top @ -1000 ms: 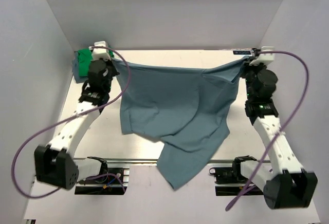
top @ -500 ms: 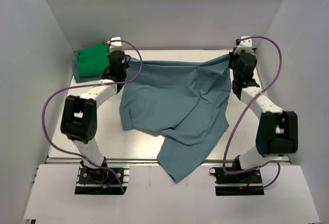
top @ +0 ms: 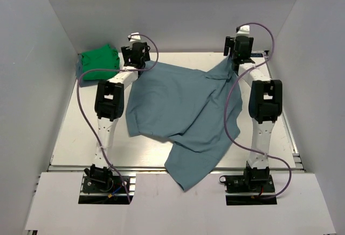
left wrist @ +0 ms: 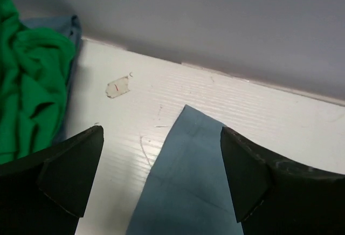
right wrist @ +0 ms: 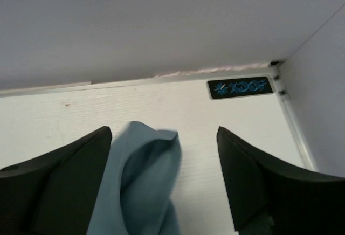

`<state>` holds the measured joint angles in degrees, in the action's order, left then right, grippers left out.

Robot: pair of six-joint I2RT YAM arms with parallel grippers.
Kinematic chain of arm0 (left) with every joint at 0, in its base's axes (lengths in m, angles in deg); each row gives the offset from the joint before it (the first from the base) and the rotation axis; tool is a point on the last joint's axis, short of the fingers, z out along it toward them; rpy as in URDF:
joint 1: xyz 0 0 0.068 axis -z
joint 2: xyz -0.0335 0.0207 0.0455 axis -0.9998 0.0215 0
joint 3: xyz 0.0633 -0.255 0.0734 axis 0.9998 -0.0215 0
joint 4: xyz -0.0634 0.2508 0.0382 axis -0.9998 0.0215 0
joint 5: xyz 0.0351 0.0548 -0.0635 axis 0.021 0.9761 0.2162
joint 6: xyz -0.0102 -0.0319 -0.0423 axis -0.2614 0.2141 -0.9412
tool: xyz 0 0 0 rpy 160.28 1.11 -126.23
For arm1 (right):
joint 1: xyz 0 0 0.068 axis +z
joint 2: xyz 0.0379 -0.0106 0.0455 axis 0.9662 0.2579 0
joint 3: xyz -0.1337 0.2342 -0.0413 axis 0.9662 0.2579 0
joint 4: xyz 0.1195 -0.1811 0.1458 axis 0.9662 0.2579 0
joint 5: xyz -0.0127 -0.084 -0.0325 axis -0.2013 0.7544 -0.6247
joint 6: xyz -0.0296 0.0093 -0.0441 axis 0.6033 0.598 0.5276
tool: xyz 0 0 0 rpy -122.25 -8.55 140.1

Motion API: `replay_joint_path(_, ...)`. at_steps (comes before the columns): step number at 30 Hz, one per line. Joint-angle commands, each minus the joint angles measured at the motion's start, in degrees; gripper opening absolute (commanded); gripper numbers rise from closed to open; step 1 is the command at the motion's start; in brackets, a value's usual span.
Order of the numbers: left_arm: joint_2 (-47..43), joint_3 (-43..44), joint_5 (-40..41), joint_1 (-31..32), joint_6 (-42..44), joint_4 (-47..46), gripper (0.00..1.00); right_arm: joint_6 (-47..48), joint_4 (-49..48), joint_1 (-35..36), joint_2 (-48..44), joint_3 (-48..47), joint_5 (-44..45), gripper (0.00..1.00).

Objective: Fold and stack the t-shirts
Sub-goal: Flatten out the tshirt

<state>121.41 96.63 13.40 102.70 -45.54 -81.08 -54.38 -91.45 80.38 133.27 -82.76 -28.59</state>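
Blue-grey t-shirt (top: 183, 111) rumpled | my left gripper (left wrist: 160, 138), right gripper (right wrist: 163, 138) both gaping, empty | I'd flatten before folding tbh

Big dusty blue-grey short-sleeved t-shirt (top: 183, 111): soft matt cloth in loose folds, and the left wrist view shows a stitched seam line on it. Bright green t-shirt (top: 99, 61): the same soft, dull knit, deeply crumpled. White table (left wrist: 259, 111): hard, finely ridged, lightly scuffed, with a faint sheen. Left gripper (left wrist: 161, 159), fingers (left wrist: 70, 175): black and matt, plastic by the look. Right gripper (right wrist: 164, 154): the same dull black. Small black label (right wrist: 240, 87): glossy, with blue print. Pale grey walls (top: 172, 8): flat, smooth and matt.
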Motion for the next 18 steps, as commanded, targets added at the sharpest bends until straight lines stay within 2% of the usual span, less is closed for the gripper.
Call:
replay_joint_path(1, 2.1, 13.4, 0.2, -0.7, -1.3, 14.4, 0.99, -5.5, 12.5, 0.2, 4.8, -15.4, -0.3, 0.90)
replay_joint_path(3, 1.1, 15.4, -0.7, -0.7, -1.3, 16.4, 0.99, -6.6, 17.9, 0.2, 4.1, -17.8, -1.9, 0.90)
replay_joint_path(7, -12.0, 3.3, -1.6, -0.7, -0.8, 15.7, 0.99, -10.3, 21.3, 0.2, -7.5, -6.1, -3.9, 0.90)
replay_joint_path(8, -15.2, -1.8, -2.2, -0.7, -0.8, 18.4, 0.99, -12.4, 22.7, 0.2, -14.2, -0.4, -4.0, 0.90)
replay_joint_path(9, -21.1, -4.2, -3.3, -0.7, -1.3, 20.1, 0.99, -14.7, 29.0, 0.2, -16.1, 1.2, -5.5, 0.90)
replay_joint_path(11, -26.5, -12.1, -5.4, 0.0, -2.9, 25.6, 0.99, -18.7, 33.0, 0.7, -23.3, 6.5, -6.9, 0.90)
replay_joint_path(12, -28.8, -14.9, -9.0, 0.6, -2.9, 26.9, 0.99, -19.8, 37.1, 0.7, -26.8, 13.5, -9.4, 0.90)
replay_joint_path(14, -34.4, -22.7, -15.9, 0.6, -4.2, 31.1, 0.99, -22.3, 39.0, 1.6, -31.8, 18.3, -9.8, 0.90)
replay_joint_path(15, -35.8, -25.3, -17.3, 0.6, -6.8, 32.4, 0.99, -22.5, 39.3, 1.9, -35.5, 26.0, -11.1, 0.90)
replay_joint_path(17, -39.7, -33.3, -18.4, 1.1, -10.1, 34.5, 0.99, -23.4, 39.5, 2.5, -38.9, 30.7, -11.5, 0.90)
replay_joint_path(18, -41.0, -36.2, -18.4, 1.1, -11.9, 34.5, 0.99, -23.4, 39.7, 3.0, -43.7, 36.5, -11.6, 0.90)
